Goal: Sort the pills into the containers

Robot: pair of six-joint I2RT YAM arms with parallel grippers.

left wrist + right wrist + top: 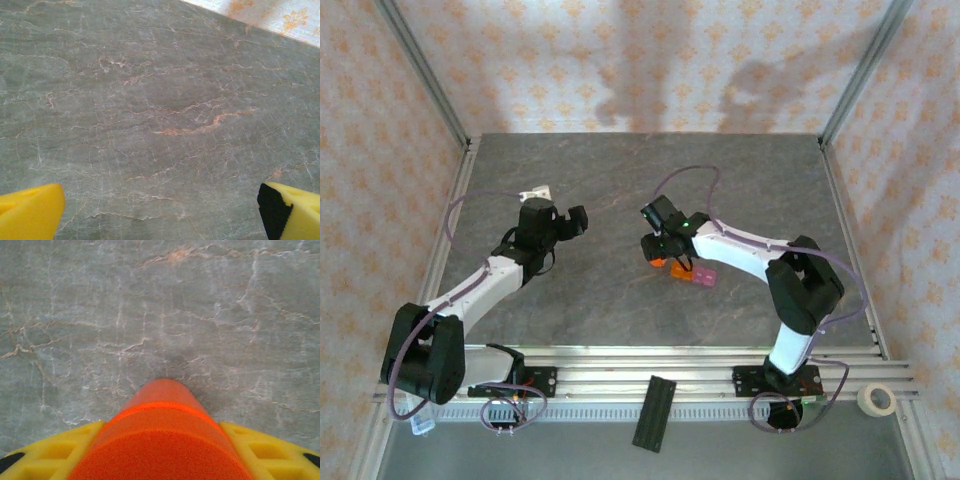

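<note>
The containers (698, 276) form a short low strip of cells on the table, orange at one end and pink for the rest, just under the right arm's wrist. My right gripper (660, 252) (162, 430) is shut on an orange cylindrical bottle (162, 440) (657, 263), whose sides touch both yellow fingers (55, 452). The bottle's far end points down at the grey table. My left gripper (575, 222) (162, 215) hangs open over bare table left of centre, with nothing between its yellow fingers (30, 212). The pills are out of view.
The grey marbled table (620, 180) is walled by patterned panels at the back and sides. A white camera mount sits on the left gripper. A black bar (655, 412) and a tape roll (877, 399) lie along the near rail.
</note>
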